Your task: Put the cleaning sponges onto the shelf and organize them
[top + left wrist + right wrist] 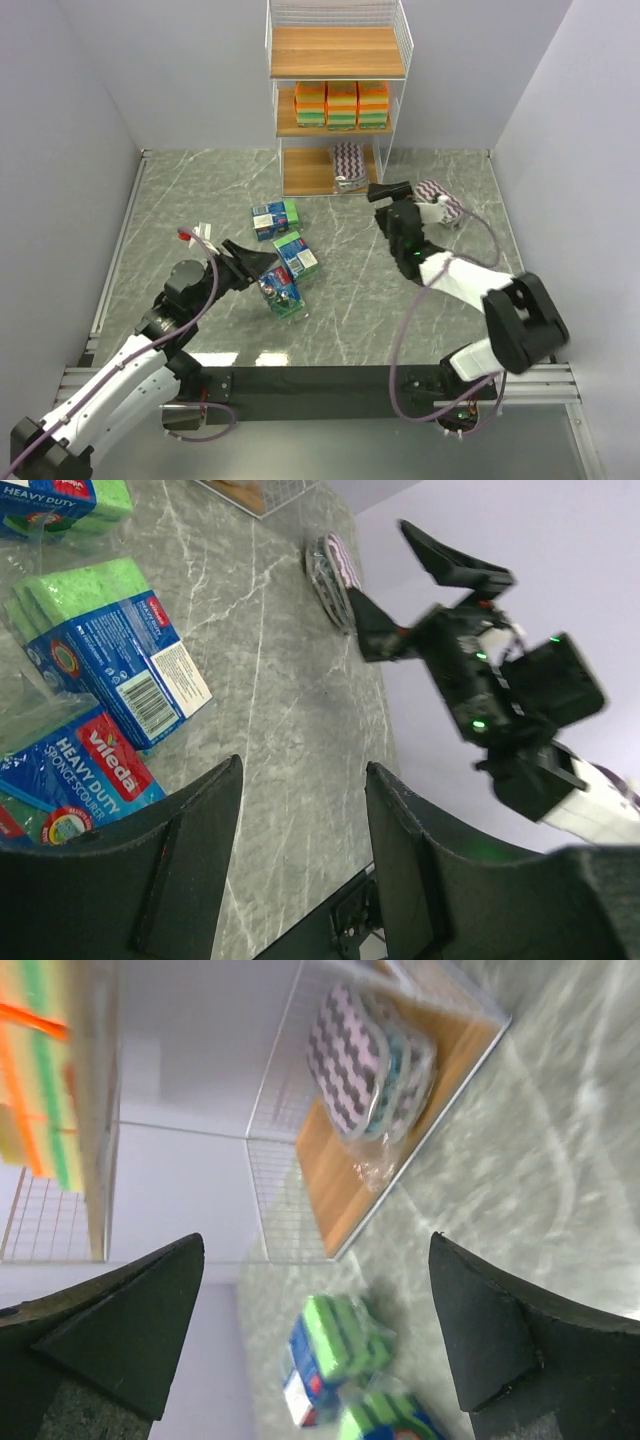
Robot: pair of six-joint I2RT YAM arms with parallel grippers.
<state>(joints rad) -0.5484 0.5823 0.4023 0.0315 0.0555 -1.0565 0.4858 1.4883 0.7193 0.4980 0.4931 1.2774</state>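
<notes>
While the right pincer (316, 1250) gapes, a striped pad (365, 1070) lies beyond it.

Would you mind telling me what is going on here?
Two robot arms are stocking a shelf. Orange sponges sit on its middle board; one striped pad sits on the bottom one. The right arm, jaws open and empty, is beside a second pad on the table. The left arm's open jaws hover by three blue packs.

Shelf (338, 52) – wood boards w/ wire frame, packs (296, 255) – glossy plastic wrap, marble-look table (350, 295)
</notes>
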